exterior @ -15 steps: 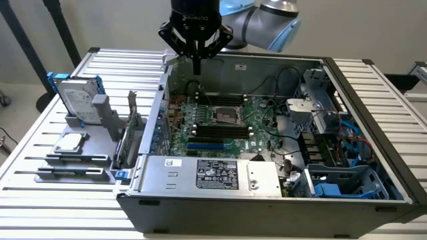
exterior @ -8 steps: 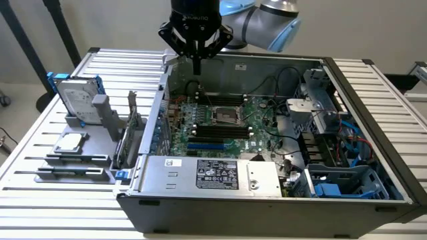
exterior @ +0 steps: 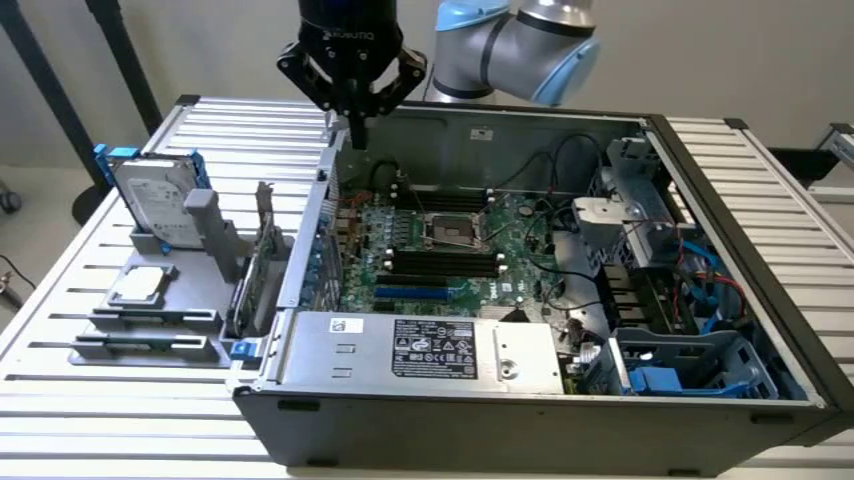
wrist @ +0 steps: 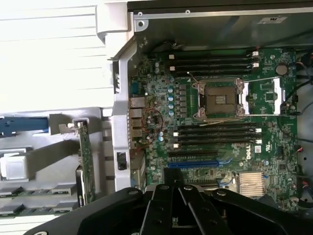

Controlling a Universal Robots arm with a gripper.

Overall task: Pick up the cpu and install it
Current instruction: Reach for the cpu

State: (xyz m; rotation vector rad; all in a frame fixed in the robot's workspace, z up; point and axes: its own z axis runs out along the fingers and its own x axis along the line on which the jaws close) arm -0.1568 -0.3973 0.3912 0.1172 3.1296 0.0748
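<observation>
The cpu (exterior: pixel 143 287), a small flat silver square chip, lies on a grey holder (exterior: pixel 147 345) on the table at the exterior view's left, outside the computer case. My gripper (exterior: pixel 355 131) hangs high over the case's back left corner, well away from the chip, with its fingers shut together and nothing between them. In the wrist view the black fingertips (wrist: pixel 174 188) point down at the green motherboard (wrist: pixel 161 98). The empty CPU socket (exterior: pixel 450 232) (wrist: pixel 220 100) stands open in the middle of the board, its metal frame lifted.
A silver hard drive in a blue bracket (exterior: pixel 154 195) stands behind the chip on the holder. A grey labelled power-supply box (exterior: pixel 427 348) lies along the case's front. Drive cages and cables (exterior: pixel 654 250) crowd the case's right side. Upright cards (exterior: pixel 260 265) stand beside the case wall.
</observation>
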